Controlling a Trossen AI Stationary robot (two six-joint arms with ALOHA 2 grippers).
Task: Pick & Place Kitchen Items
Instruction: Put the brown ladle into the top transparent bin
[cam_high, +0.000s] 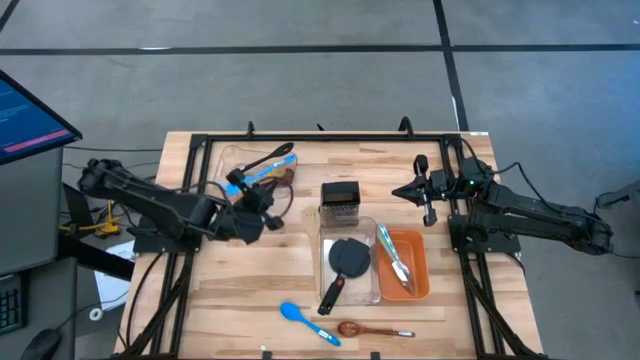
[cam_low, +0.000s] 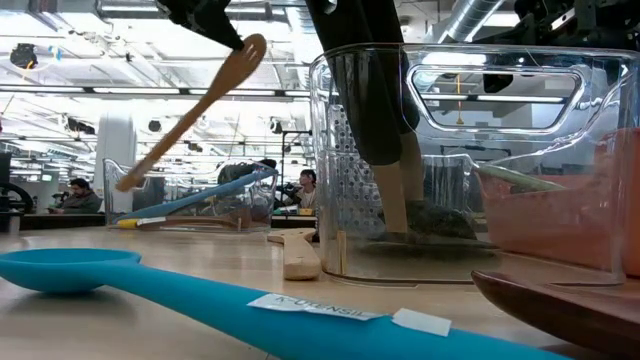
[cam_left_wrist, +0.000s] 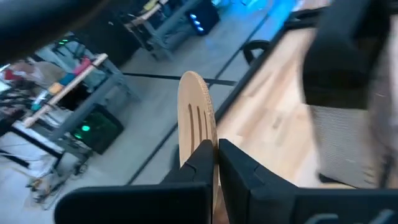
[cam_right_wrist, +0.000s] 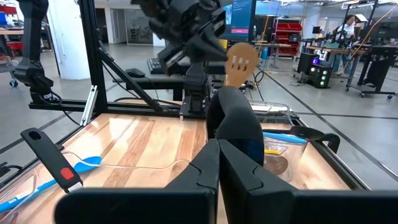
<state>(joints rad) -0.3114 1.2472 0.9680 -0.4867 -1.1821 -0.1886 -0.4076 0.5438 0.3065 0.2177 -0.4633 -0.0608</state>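
Blue spoon (cam_low: 150, 283) lies before clear bin (cam_low: 470, 160), steel grater (cam_high: 341, 197).

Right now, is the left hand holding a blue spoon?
No, the left hand is shut on a slotted wooden spatula, lifted above the table.

Wooden table (cam_high: 250, 275) with black frame — blue-lit monitor (cam_high: 28, 120) off its corner — people at desks (cam_low: 78, 196) beyond
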